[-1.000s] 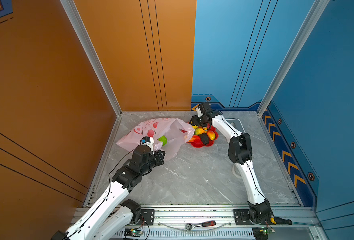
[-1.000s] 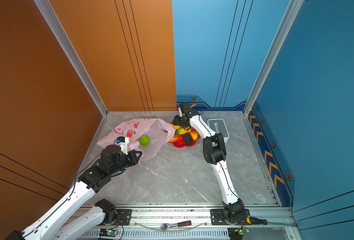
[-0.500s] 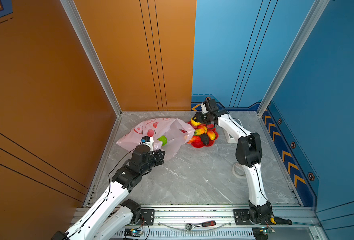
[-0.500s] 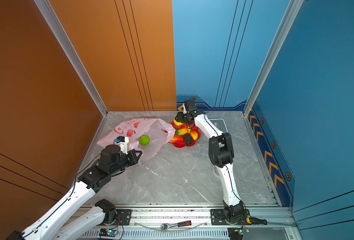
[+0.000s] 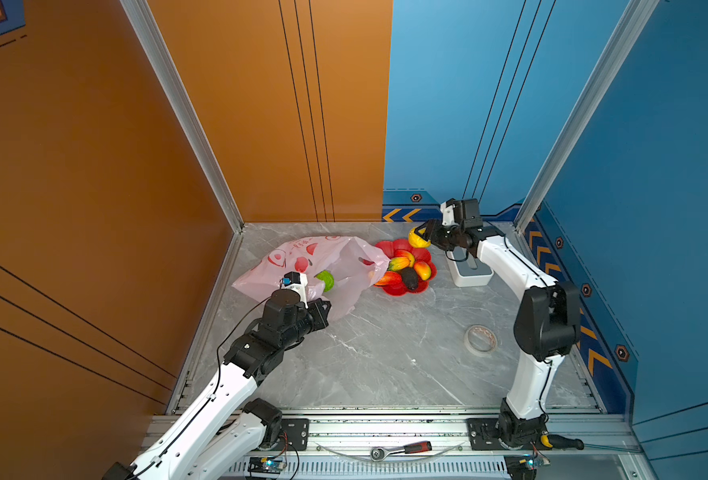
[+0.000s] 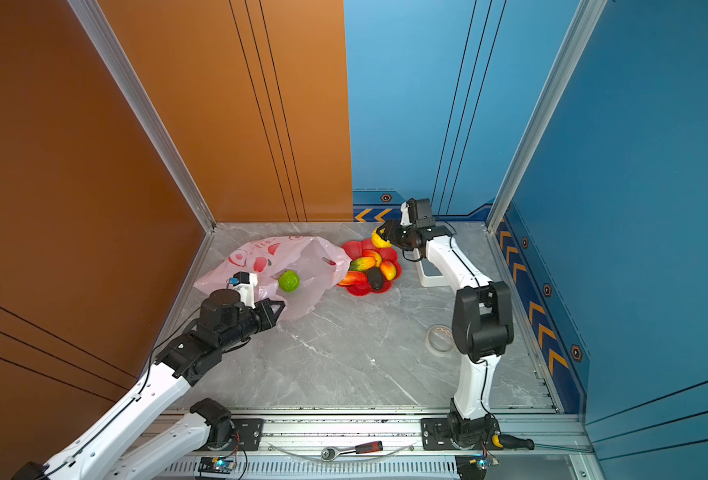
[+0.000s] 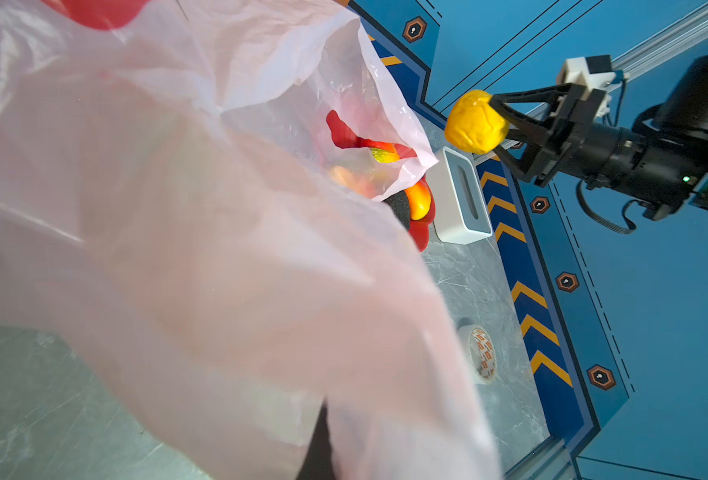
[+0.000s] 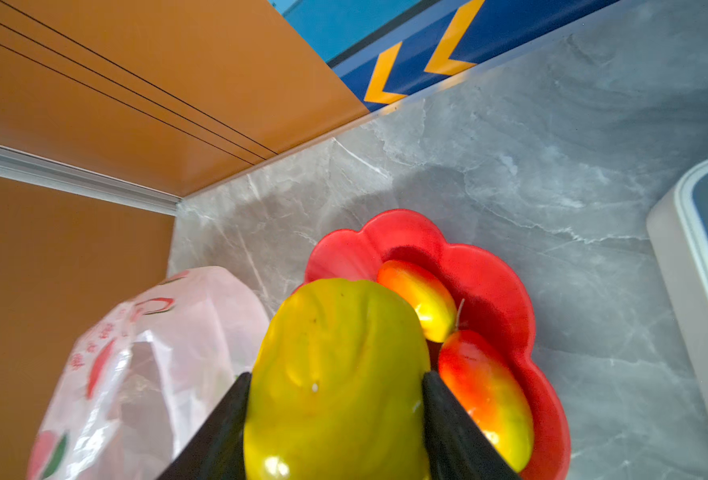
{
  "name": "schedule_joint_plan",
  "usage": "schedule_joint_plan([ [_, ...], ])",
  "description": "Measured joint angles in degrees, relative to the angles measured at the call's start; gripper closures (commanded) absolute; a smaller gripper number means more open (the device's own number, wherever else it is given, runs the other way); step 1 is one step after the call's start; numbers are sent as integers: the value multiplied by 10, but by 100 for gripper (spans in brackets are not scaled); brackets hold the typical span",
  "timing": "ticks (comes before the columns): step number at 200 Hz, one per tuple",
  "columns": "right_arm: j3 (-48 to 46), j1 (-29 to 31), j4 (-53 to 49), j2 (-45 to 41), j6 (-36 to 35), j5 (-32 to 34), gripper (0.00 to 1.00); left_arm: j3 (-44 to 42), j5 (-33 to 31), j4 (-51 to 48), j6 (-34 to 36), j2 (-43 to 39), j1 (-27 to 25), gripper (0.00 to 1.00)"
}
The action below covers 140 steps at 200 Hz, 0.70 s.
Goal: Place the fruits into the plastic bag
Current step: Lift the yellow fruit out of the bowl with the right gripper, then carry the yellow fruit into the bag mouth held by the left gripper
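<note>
Grey marble tabletop [image 5: 385,353], orange and blue walls behind.

Item: yellow fruit [image 5: 415,240], clamped between the half-spread jaws of the right pincer [image 5: 422,238], held in the air over the far rim of the red dish [image 5: 398,291].

Item: plastic bag [image 5: 344,257], pink, its near edge pinched in the fully closed left pincer [image 5: 325,309]. A green fruit [image 5: 325,280] sits within, just beyond that pincer.

Other fruits: mangoes [image 5: 400,262] and a dark avocado [image 5: 410,278], in the dish below the right pincer.

Sundries: tissue box [image 5: 468,274] under the right wrist; tape roll [image 5: 480,340] well apart.
</note>
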Motion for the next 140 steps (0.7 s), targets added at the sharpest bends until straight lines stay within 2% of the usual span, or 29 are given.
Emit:
schedule_joint_plan([
  [34,-82,24,74,-87,65,-48,42,0,4,0,0,-6,0,100],
  [79,-108,134,144,-101,127,-66,42,0,12,2,-3,-7,0,100],
  [101,-98,185,170,-68,143,-70,42,0,15,4,-5,-7,0,100],
  [140,-43,236,192,62,168,-74,42,0,19,7,-7,-8,0,100],
])
